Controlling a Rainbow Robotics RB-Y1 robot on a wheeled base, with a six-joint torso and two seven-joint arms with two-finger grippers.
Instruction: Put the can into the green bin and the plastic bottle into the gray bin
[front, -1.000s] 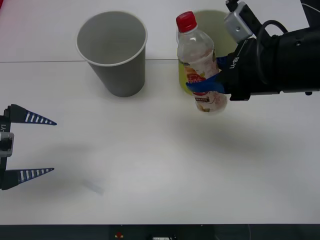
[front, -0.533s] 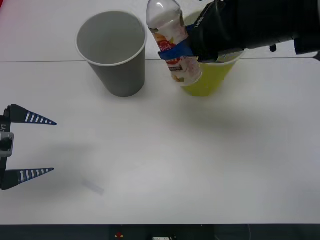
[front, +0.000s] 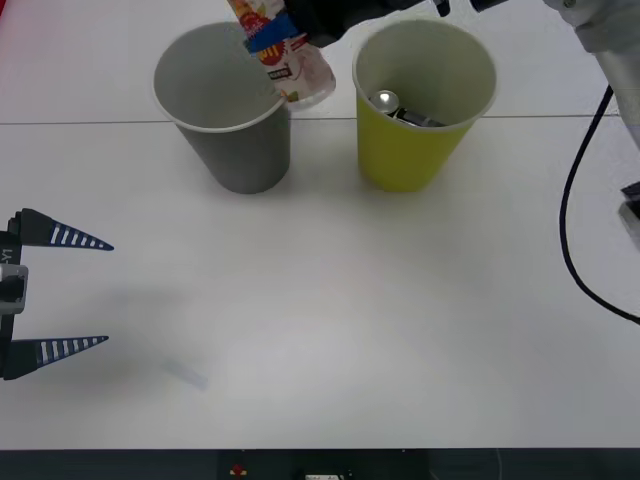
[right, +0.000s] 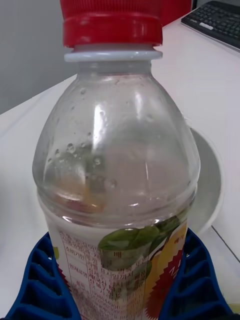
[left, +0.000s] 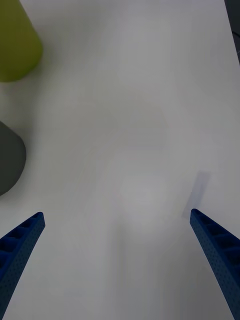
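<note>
White table (front: 330, 330) — right tool (front: 275, 42) clamps plastic bottle (front: 285, 60) above gray bin (front: 235, 150).

Front view overhead, wrist views close, sharing gray bin (front: 225, 100)

Right gripper (front: 283, 40) is raised at the far side of the table, fingers (right: 47, 280) clamped on its load. Left gripper (front: 62, 293) is parked low at the near left, fingers spread wide.

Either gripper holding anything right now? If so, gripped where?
The right gripper holds the plastic bottle by its labelled lower body, above the gray bin. The left gripper is open, holding nothing.
</note>
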